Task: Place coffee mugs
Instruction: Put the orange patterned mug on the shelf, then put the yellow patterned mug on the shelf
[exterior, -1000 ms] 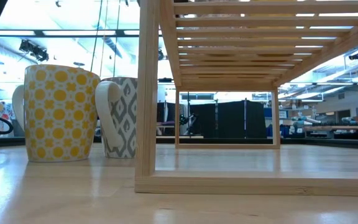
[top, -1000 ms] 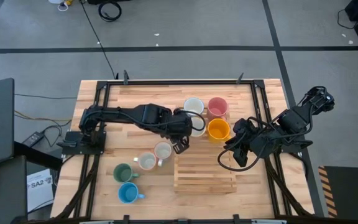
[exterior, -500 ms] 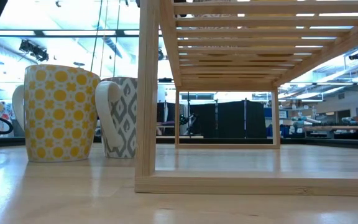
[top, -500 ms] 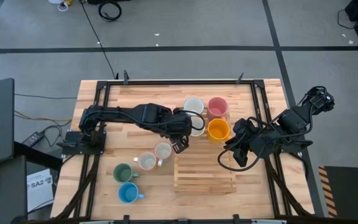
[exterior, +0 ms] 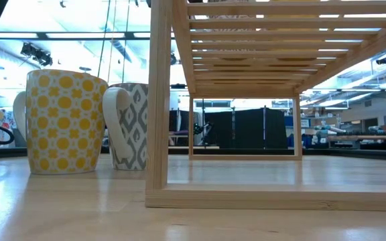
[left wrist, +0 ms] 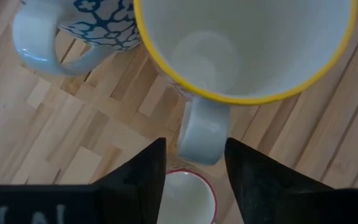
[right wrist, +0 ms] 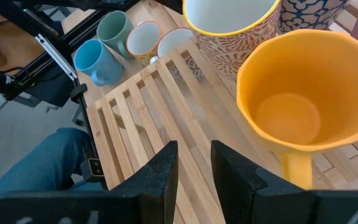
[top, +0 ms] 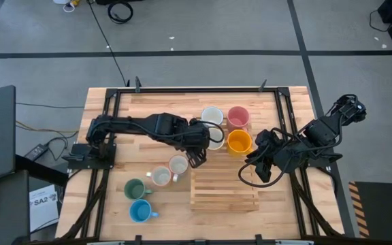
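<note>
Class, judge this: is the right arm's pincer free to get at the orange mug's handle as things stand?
Probably yes. The right pincer is open, and the orange mug has its handle turned toward it, with only bare slatted rack alongside.

Robotics lab, wooden bench [top: 148, 102] on grey taped floor [top: 203, 34], trailing cables [top: 120, 11], partition screens [exterior: 260, 127] behind

Two arms, matte black, chunky rounded joint housings, thin black cables looped alongside links. Left hand [top: 197, 160]: two dark flat tapering fingers [left wrist: 138, 177]. Right hand [top: 258, 171]: same build, faint pale lettering at finger [right wrist: 157, 180] base.
</note>
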Tool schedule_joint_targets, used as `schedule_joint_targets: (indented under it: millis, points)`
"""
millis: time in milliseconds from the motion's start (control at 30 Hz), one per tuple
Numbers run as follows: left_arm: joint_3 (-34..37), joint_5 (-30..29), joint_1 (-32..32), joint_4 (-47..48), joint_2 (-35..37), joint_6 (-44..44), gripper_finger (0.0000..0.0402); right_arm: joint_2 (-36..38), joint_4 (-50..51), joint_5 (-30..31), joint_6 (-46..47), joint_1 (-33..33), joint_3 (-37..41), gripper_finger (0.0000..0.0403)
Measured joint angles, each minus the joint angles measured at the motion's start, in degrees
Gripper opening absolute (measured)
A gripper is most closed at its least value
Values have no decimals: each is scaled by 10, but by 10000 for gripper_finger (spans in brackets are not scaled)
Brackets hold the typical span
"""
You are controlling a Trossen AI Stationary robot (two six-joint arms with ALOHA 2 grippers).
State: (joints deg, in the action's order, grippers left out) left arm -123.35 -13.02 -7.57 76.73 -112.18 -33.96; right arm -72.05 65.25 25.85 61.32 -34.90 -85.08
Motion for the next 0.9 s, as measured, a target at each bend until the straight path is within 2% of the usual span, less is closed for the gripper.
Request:
schedule_joint_targets:
  millis: [500, 900]
  points:
    - [0, 12, -19, 28, 54, 0, 172, 0, 0, 0, 0, 0, 0, 101]
    - [0, 5, -122, 137, 99, -44, 172, 0, 0, 0, 0, 0, 0, 101]
